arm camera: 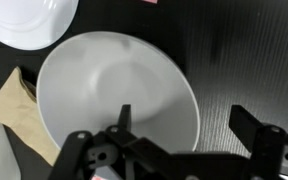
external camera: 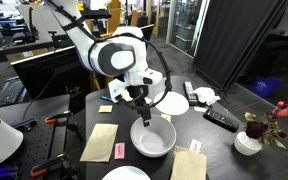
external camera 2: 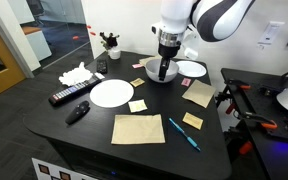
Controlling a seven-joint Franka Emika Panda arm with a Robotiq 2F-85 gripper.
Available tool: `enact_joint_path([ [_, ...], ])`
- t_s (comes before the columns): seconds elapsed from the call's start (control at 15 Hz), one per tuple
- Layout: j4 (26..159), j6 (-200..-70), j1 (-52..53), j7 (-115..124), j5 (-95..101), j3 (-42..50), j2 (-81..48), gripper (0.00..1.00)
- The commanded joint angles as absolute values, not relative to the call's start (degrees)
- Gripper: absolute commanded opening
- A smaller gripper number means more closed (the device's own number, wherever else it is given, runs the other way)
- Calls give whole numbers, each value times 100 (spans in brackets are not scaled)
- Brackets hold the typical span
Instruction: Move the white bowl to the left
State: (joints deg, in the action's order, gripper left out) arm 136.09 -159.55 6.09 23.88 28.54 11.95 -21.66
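The white bowl stands on the black table, deep and round. In an exterior view it is plainly visible below the gripper. My gripper hangs straight down over the bowl's rim. In the wrist view the bowl fills the middle. My gripper is open, with one finger over the bowl's inside and the other outside the rim over the table. It holds nothing.
Flat white plates lie close around the bowl. Brown napkins, a remote, a blue pen and a small flower pot also sit on the table.
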Motion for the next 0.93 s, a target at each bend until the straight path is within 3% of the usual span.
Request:
enact_joint_path([
  [0.0,13442,-15989,702,2222,2586,1258,-2397,100],
  [0.07,13427,-16006,708,2201,2545,1254,-2442,100],
  [0.13,13414,-16037,718,2196,2514,1257,-2485,75],
  [0.2,13409,-16038,742,2200,2497,1272,-2509,74],
  [0.73,13396,-16067,814,2206,2430,1330,-2553,12],
  [0.87,13397,-16069,827,2212,2438,1342,-2541,0],
])
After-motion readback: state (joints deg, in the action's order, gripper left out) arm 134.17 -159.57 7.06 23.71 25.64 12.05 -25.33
